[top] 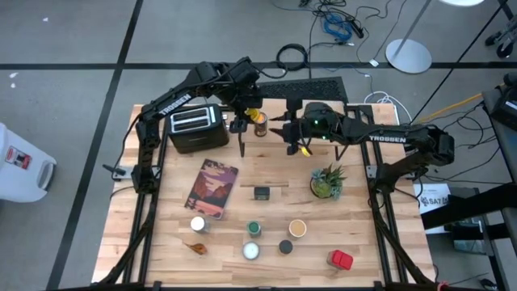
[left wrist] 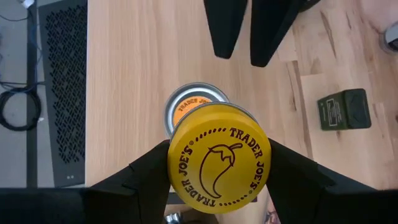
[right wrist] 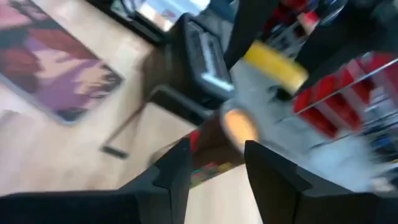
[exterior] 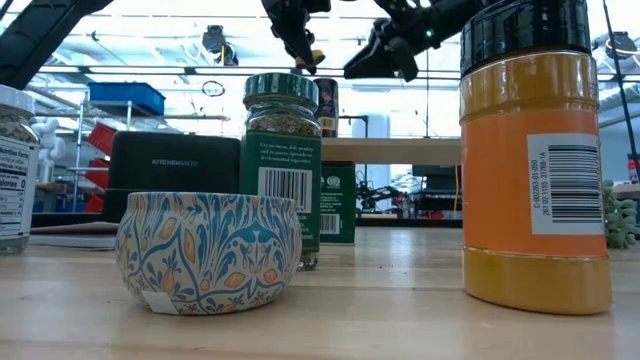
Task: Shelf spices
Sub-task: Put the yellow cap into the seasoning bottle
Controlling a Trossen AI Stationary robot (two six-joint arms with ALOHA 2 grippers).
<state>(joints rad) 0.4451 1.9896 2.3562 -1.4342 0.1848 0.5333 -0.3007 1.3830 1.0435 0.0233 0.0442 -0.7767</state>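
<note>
A brown spice jar (top: pixel 260 127) stands open on the shelf's (top: pixel 275 109) light wooden top; its orange seal (left wrist: pixel 196 102) shows in the left wrist view. Just above it hangs its yellow lid (left wrist: pixel 219 163), with my left gripper (left wrist: pixel 217 162) shut on it; in the high view this gripper (top: pixel 253 113) is just to the right of the toaster. My right gripper (top: pixel 283 129) stands open to the jar's right, a little off it. In the right wrist view, this gripper's (right wrist: pixel 214 168) fingers show apart with nothing between them. My left gripper pinches the yellow lid by its rim (left wrist: pixel 177 155), one finger on each opposite side. The fingers slant down from above. The lid is lifted clear of the jar, its printed top facing the wrist camera.
Black toaster (top: pixel 194 129) beside the shelf's left end. On the table lie a reddish book (top: pixel 212 187), a dark green tin (top: pixel 261 192) and a potted plant (top: pixel 327 182). Several spice jars and tins stand near the front edge, among them a red one (top: pixel 341 259).
</note>
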